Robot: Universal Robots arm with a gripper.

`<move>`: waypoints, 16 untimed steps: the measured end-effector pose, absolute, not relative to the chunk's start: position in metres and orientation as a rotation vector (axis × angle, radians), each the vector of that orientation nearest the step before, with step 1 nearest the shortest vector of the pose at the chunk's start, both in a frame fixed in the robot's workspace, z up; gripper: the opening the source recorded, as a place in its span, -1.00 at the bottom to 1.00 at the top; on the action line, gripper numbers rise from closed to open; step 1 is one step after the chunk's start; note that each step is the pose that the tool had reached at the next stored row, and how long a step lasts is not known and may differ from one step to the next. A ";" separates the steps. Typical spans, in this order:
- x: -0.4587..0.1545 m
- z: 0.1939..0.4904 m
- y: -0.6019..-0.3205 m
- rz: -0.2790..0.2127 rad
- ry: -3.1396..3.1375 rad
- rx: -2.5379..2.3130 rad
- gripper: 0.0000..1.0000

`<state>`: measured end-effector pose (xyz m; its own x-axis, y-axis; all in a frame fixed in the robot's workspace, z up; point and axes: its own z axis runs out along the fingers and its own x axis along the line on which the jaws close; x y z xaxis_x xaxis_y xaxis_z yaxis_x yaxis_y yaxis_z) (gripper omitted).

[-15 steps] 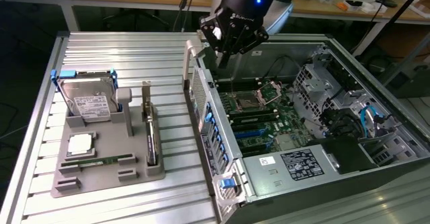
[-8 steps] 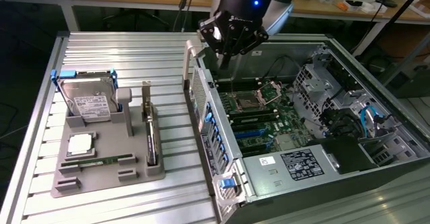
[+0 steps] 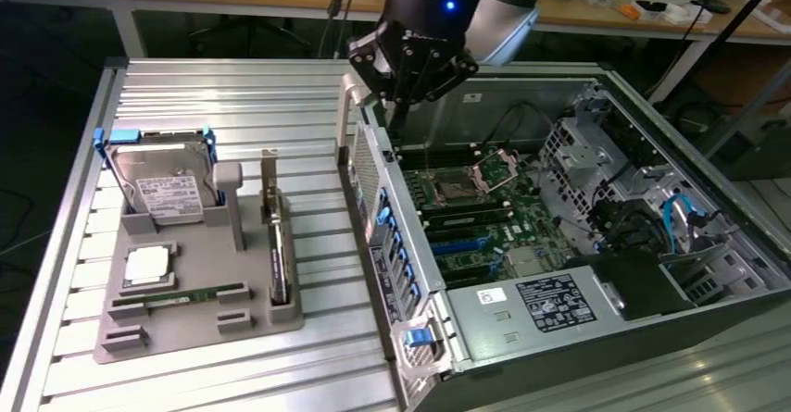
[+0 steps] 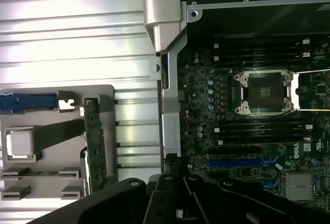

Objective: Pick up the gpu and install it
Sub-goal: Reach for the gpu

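Observation:
The gpu (image 3: 274, 238) is a thin dark card standing on edge in a slot of the grey holder tray (image 3: 198, 333), its pale bracket end pointing up at the far side. In the wrist view the gpu (image 4: 96, 149) shows edge-on as a green strip in the tray (image 4: 46, 182). My gripper (image 3: 395, 120) hangs over the open computer case's rear wall, to the exterior view's right of the gpu and apart from it. Its fingers (image 4: 172, 178) are shut with nothing between them.
The tray also carries a silver hard drive (image 3: 167, 190) in a blue-clipped stand, a CPU (image 3: 148, 262) and a green memory stick (image 3: 173, 296). The open case (image 3: 408, 273) shows its motherboard (image 4: 242, 131) with the CPU socket (image 4: 264, 92) and a blue slot (image 4: 234, 163). Ribbed aluminium table (image 3: 222, 88) lies around.

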<state>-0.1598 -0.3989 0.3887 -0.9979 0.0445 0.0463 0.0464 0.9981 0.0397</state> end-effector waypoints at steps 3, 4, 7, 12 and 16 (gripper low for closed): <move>-0.172 0.389 -0.399 -0.063 -3.096 -0.066 -0.79; -0.174 0.389 -0.399 -0.063 -3.096 -0.066 -0.79; -0.181 0.389 -0.399 -0.063 -3.097 -0.063 -0.79; -0.196 0.388 -0.399 -0.063 -3.098 -0.059 -0.79; -0.205 0.388 -0.399 -0.063 -3.100 -0.057 -0.79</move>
<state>-0.2047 -0.3989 0.3884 -0.9985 0.0358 0.0416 0.0374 0.9985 0.0399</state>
